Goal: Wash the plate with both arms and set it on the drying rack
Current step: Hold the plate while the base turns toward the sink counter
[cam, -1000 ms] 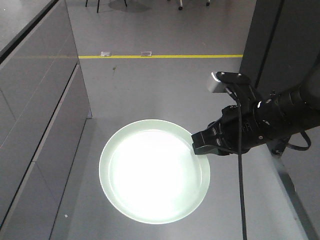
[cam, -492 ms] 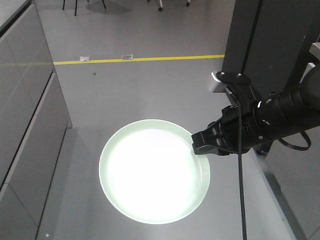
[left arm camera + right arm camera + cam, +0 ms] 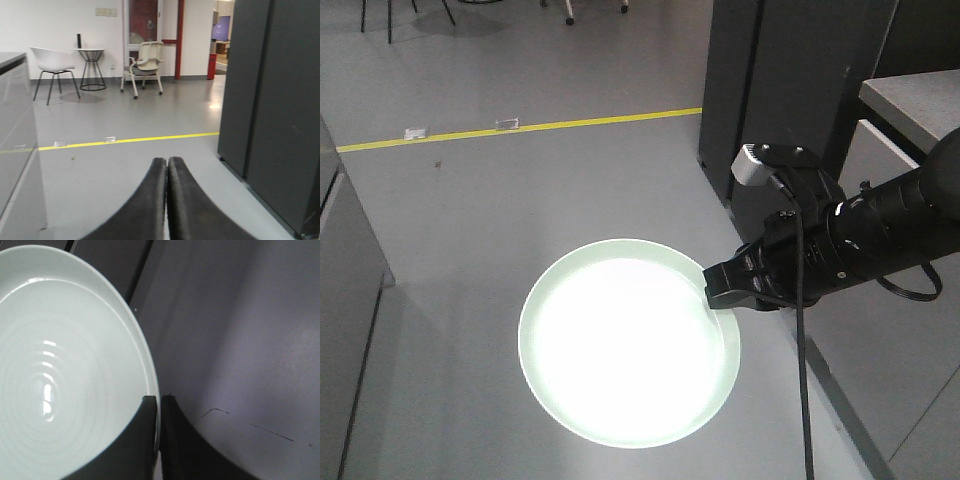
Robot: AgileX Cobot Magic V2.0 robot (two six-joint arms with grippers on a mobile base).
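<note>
Two claws, only one with a job right now. Over on the left, the left claw [image 3: 166,162] has its fingers pressed flat together with nothing between them. It points out across the floor [image 3: 100,170] toward a yellow line [image 3: 125,141] and some chairs [image 3: 145,60]. I'd call it parked, out of the plate's way, and the front view doesn't show it at all.

Moving across: the plate [image 3: 628,342] hangs in mid-air over bare floor, face up and roughly level, glaring white under the light. It rests on nothing, so its whole weight goes through one spot on its right rim. That spot belongs to the right claw [image 3: 712,292], clamped on the rim. The right wrist view shows it well: one finger on the inner side of the raised edge, the other on the outer side, the edge pinched between them. An edge grip like this leaves the plate's face free. I'd say that suits a wash where the other arm does the scrubbing, and it would let the plate be tipped on edge for a rack slot.

Behind the claw, the right arm [image 3: 880,230] reaches in from the right, a cable [image 3: 803,400] hanging off it. Further right stand a dark cabinet [image 3: 790,80] and a corner of counter [image 3: 920,95]. No rack in any view, so my read is a carry leg: plate held out from the base, level so it won't slip in that single pinch.
</note>
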